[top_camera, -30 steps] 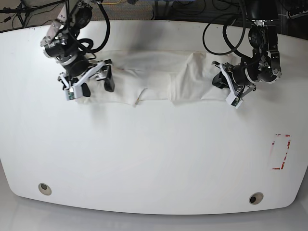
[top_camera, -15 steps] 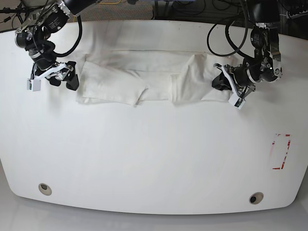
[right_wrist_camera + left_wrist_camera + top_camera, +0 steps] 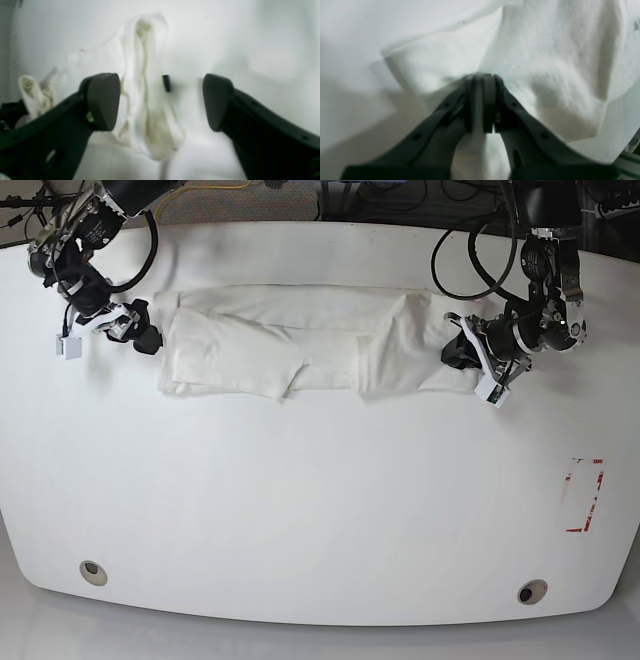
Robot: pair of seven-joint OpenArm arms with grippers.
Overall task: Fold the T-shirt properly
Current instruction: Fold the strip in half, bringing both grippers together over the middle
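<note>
White short-sleeved cotton T-shirt point(image 3: 300, 340) folded into a long band across the far part of the white tabletop point(image 3: 320, 500). Left gripper point(image 3: 481, 100) clenched on cloth at one end of the band. Right gripper point(image 3: 161, 102) spread wide, holding nothing, just beside the other end, near a small black neck tag point(image 3: 166, 83).

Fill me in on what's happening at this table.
A two-armed robot is folding a white short-sleeved cotton T-shirt, which lies as a long folded band across the far side of the white tabletop. The left gripper is shut on the cloth at one end of the band. The right gripper is open at the other end, with the shirt's bunched edge between its fingers, not grasped.
</note>
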